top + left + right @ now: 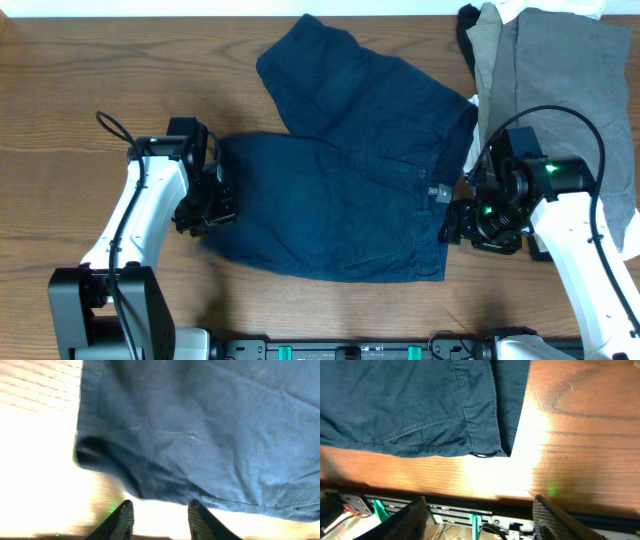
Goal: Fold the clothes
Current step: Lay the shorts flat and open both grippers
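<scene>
A dark navy garment [345,165], shaped like shorts, lies spread flat in the middle of the wooden table [80,80], with a small pale tag [437,192] at its right edge. My left gripper [205,215] is open and empty just off the garment's left hem; the left wrist view shows that hem [200,435] just beyond my fingertips [159,512]. My right gripper [455,225] is open and empty beside the garment's right corner; the right wrist view shows that corner [485,435] above my fingers [480,520]. A grey garment [560,90] lies at the back right.
A black cloth [467,25] and a white one [520,8] lie under the grey garment at the table's back edge. The grey pile reaches down behind my right arm. The table's front edge and frame [470,510] show at the bottom of the right wrist view.
</scene>
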